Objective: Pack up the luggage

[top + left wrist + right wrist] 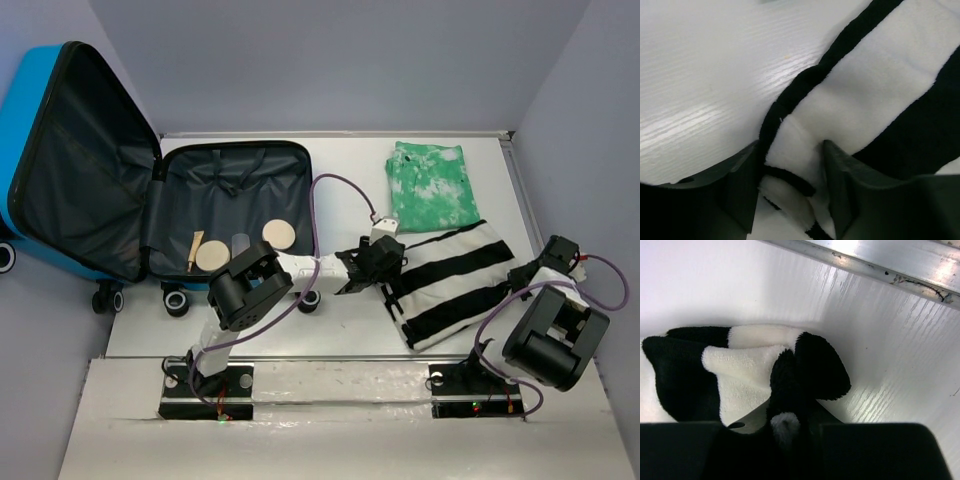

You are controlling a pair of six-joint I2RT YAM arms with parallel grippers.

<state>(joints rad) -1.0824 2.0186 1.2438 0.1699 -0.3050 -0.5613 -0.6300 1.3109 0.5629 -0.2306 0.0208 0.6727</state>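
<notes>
Pinching striped cloth corner beside table edge: right end effector.

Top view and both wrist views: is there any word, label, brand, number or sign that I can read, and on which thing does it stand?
No text can be read in any view.
The luggage: plain blue shell and black lining, no writing visible.
The striped cloth and the green cloth: pattern only, no label visible.
The arm bases: any marking is too small to read.
</notes>
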